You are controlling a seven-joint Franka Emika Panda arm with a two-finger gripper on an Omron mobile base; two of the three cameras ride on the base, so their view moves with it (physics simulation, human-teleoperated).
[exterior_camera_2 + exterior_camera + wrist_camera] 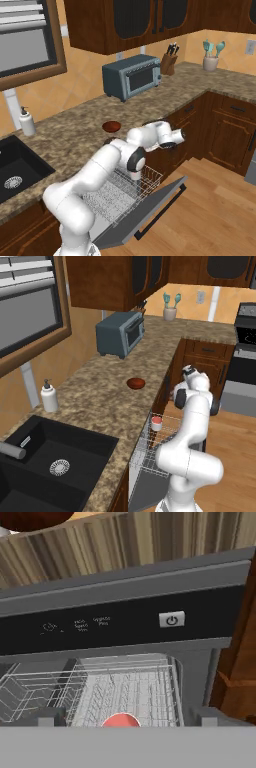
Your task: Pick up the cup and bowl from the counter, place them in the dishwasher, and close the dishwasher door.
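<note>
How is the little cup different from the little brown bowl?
The small pale cup with the red inside stands in the dishwasher's grey wire rack; the glossy dark reddish-brown bowl sits on the speckled brown granite counter. The cup is taller and narrower; the bowl is shallow and wider. The cup has light sides; the bowl is dark all over. Both are small, round and upright.

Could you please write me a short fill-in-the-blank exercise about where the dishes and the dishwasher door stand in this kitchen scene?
1. The cup sits in the dishwasher's wire ____.
2. The bowl rests on the ____, between the toaster oven and the sink.
3. The dishwasher door is ____.
4. The soap dispenser stands beside the ____.

Missing words: rack; counter; open; sink
</note>
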